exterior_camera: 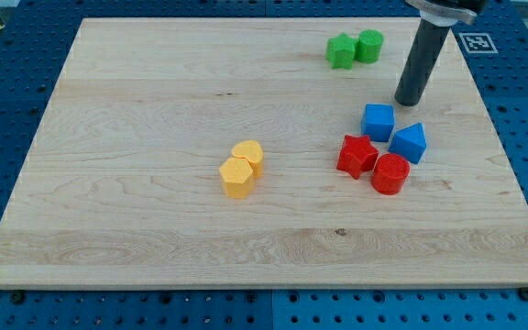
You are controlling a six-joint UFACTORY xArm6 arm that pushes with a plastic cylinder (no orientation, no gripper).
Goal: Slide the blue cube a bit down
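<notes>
The blue cube [378,121] sits on the wooden board [154,110], in the right part of the view and a little above the middle height. My tip [408,101] is just above it and slightly to the view's right, very near the cube's upper right corner; I cannot tell for sure if it touches the cube or if a thin gap remains. There is no pincer on this arm: it ends in a straight dark rod [422,60], so nothing opens or closes and nothing is held. The rod leans a little, with its upper part going out at the view's top.

Just to the right of the blue cube and a bit lower stands a second blue block [410,142] with a pointed, wedge-like form; the two are close, perhaps touching. Below the blue cube is a red star-shaped block [357,155], and at its lower right a red cylinder [391,173] sits against it.

Near the view's top, left of the rod, two green blocks stand together: a green star-like block [341,51] and a green cylinder [369,45], touching each other. Well apart, near the board's centre, two yellow blocks press side by side: a yellow hexagonal block [236,178] and a rounder yellow block [248,155] behind it.

A black-and-white square marker [478,41] lies at the board's upper right corner. I can read no writing on it.
</notes>
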